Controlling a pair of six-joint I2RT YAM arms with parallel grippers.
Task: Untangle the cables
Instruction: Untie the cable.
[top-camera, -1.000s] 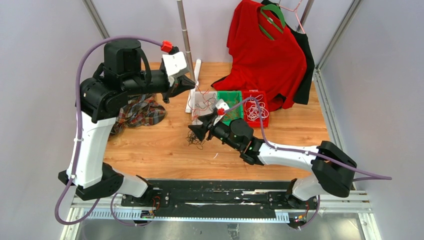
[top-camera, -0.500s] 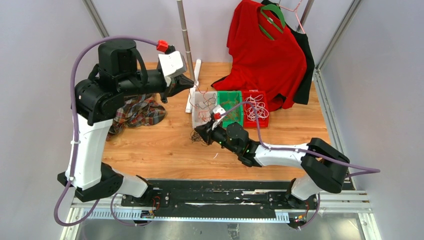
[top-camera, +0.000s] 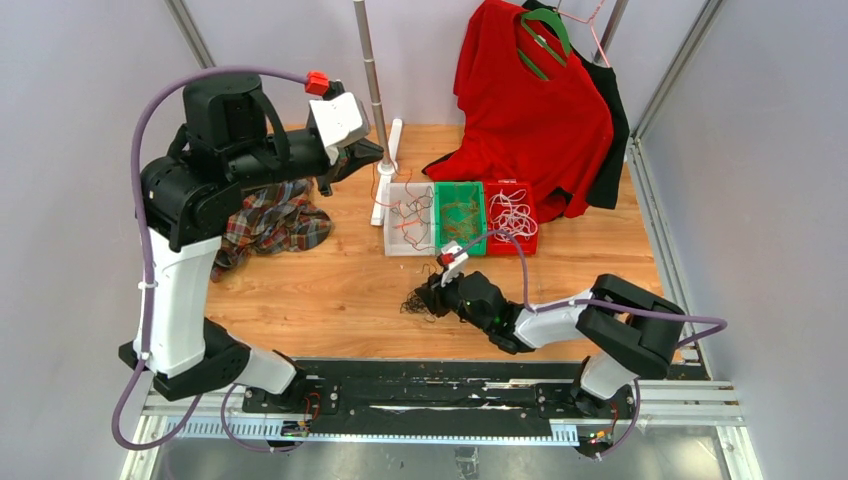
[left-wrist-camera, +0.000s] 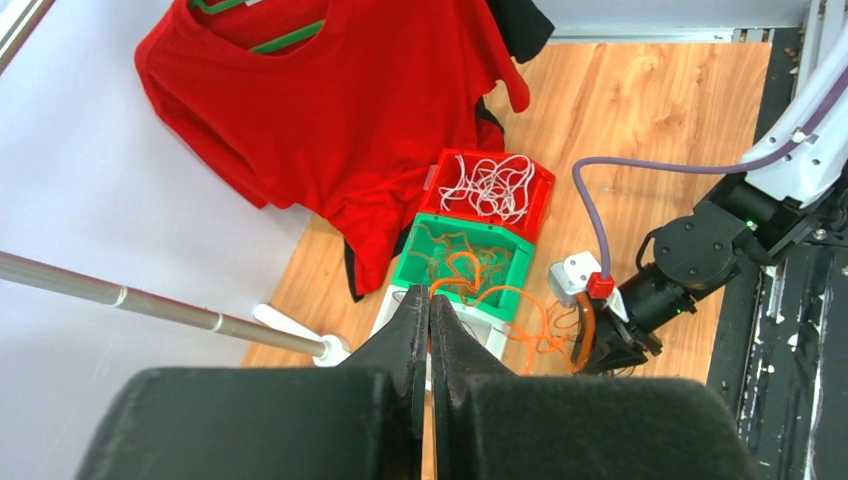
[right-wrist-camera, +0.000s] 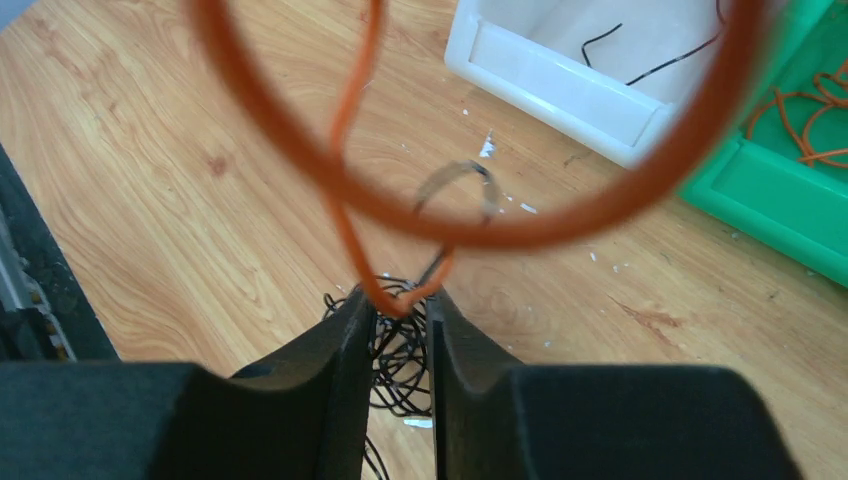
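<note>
Plain wooden tabletop (top-camera: 320, 290) boxed in by pale grey walls (top-camera: 760, 150). There's a metal pole (top-camera: 368, 60) at the back, a red shirt (top-camera: 530, 110) on a green hanger (top-camera: 545, 25), and a plaid cloth (top-camera: 270, 220) heaped on the left. Three bins sit in a row mid-table: white bin (top-camera: 410, 252), green bin (top-camera: 482, 215) with orange strands (top-camera: 460, 215), and red bin (top-camera: 512, 250) holding the white cables (top-camera: 512, 213). The left gripper (left-wrist-camera: 430, 300) is up high, fingers pressed together on the orange cable (right-wrist-camera: 500, 238). That cable runs down to the right gripper (right-wrist-camera: 400, 300), low near the front edge and slightly open, with the black tangle (top-camera: 417, 302) bunched at its tips. A second ago the right arm was stretched up by the bins, jaws wide apart. Now it's pulled back toward the front, and the tangle shifted nearer too.
</note>
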